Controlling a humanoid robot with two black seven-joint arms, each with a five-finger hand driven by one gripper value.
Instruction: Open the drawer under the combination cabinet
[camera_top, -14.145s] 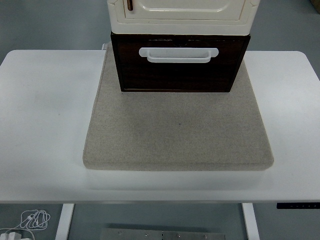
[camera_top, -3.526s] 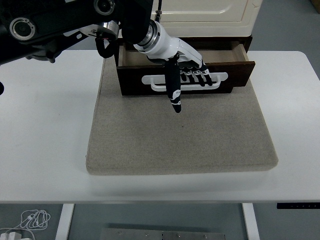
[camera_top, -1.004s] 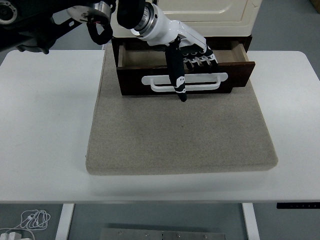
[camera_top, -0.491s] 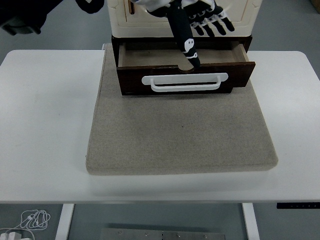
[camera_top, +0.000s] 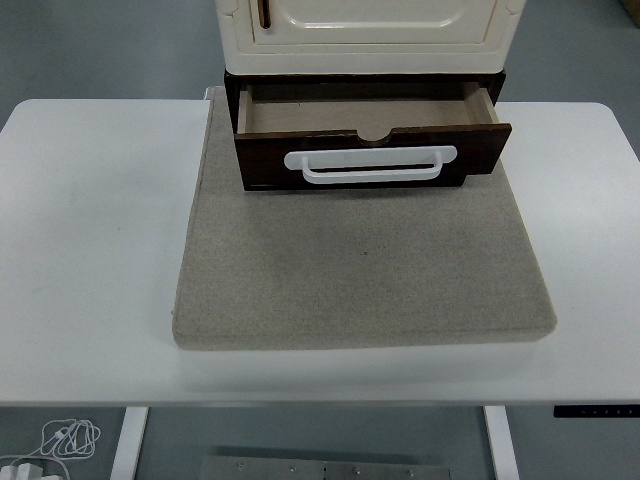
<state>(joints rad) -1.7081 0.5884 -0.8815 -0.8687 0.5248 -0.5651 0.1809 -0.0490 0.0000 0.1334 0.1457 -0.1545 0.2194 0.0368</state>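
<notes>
Drawer (camera_top: 370, 150) stands partly open under the cabinet (camera_top: 368, 30); no fingers visible. A nudge could slide it shut.

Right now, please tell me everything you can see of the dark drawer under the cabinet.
The drawer is dark brown wood with a paler inside that looks empty. A white bar handle runs across its front, and the top edge has a small round notch. It is pulled partly out, slightly skewed, from under the cream cabinet, over the grey mat. Nothing grips it.
</notes>
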